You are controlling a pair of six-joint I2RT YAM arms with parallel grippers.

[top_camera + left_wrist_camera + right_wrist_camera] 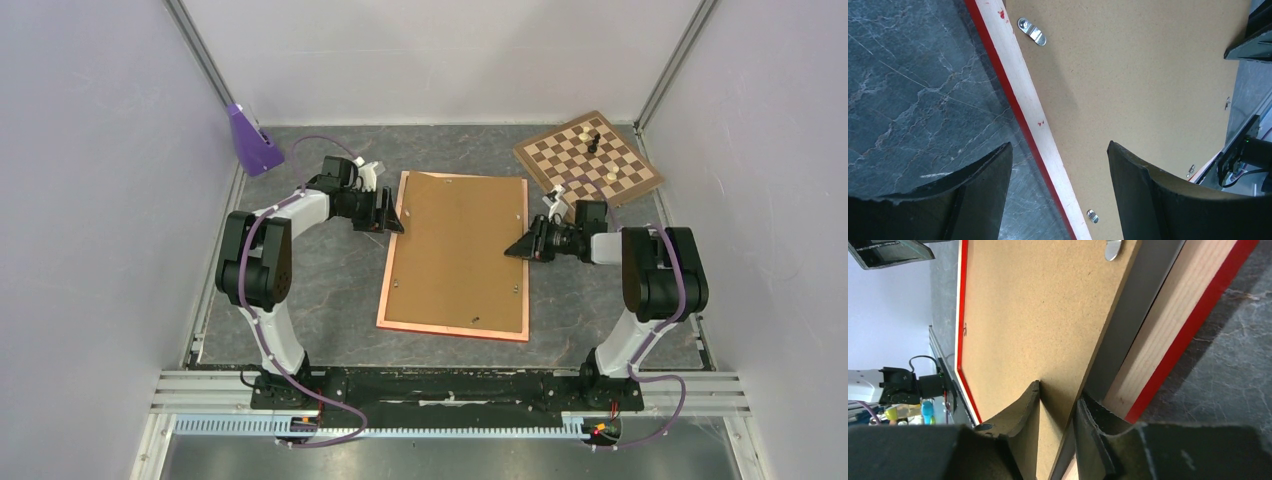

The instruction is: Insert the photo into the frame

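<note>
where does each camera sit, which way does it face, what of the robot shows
top external: above and behind the bases, facing down on the table, the frame, the backing board on it, the chessboard; left gripper, right gripper, whole arms show.
left wrist: on the left arm, facing down at the frame's left side; its open fingers show.
right wrist: on the right arm, facing along the board's right edge, between its fingers.
shared: both wrist views show the backing board.
</note>
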